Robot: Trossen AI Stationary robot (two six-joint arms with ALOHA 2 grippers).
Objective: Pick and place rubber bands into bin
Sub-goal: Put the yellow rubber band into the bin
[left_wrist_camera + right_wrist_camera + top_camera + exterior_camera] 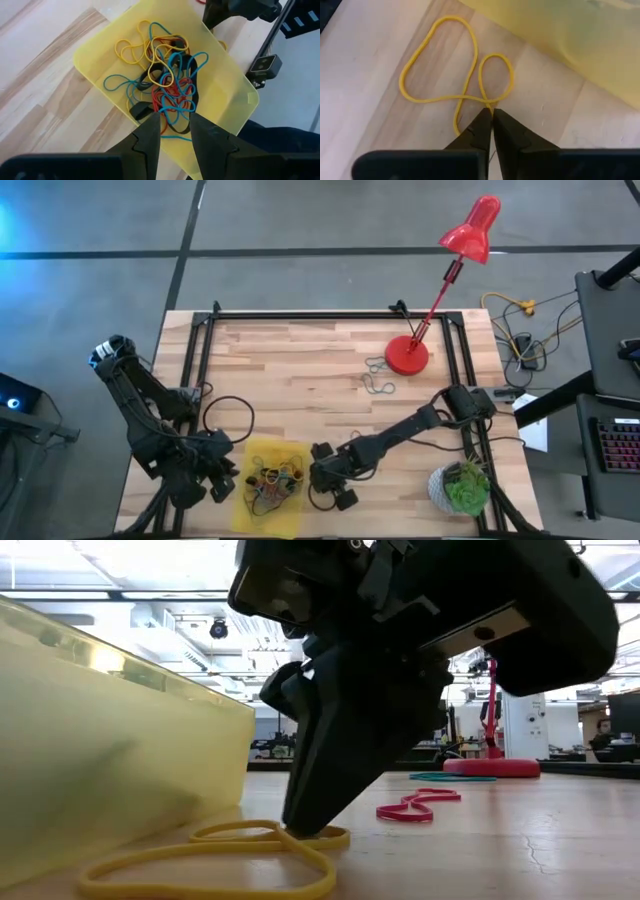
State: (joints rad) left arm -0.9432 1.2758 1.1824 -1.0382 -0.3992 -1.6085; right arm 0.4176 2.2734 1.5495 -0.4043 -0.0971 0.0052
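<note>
Table: pale wooden butcher-block table (300,360) inside a black metal frame.
Bin: shallow rectangular bin of translucent yellow plastic (247,505) at about 6 o'clock on the table, close to the near edge; in the left wrist view its wall (235,90) rings a tangle of banded loops.
Bands in bin: thin rubber bands in yellow, blue, red and dark tones (165,75), piled over one another on the bin floor.
Yellow band on table: a thin yellow rubber band (455,65) lies twisted into a figure-eight on the wood, just beside the bin's right wall and outside it; in the low view it lies flat at the foot of the bin (210,860).
Right gripper: the right gripper (492,117) is at about 6 o'clock, tips down on the table, closed tight on the yellow band where its loops cross; the band is flat on the wood.
Left gripper: the left gripper (174,127) hangs just outside the bin's left side at about 7 o'clock, its fingers a narrow way apart and holding nothing.
Other bands: a red band (415,805) and a teal one (450,777) lie farther back, near 1 o'clock.
Lamp: red desk lamp with a round base (407,356) at about 1 o'clock.
Plant: small green potted plant (462,485) at about 4 o'clock.
</note>
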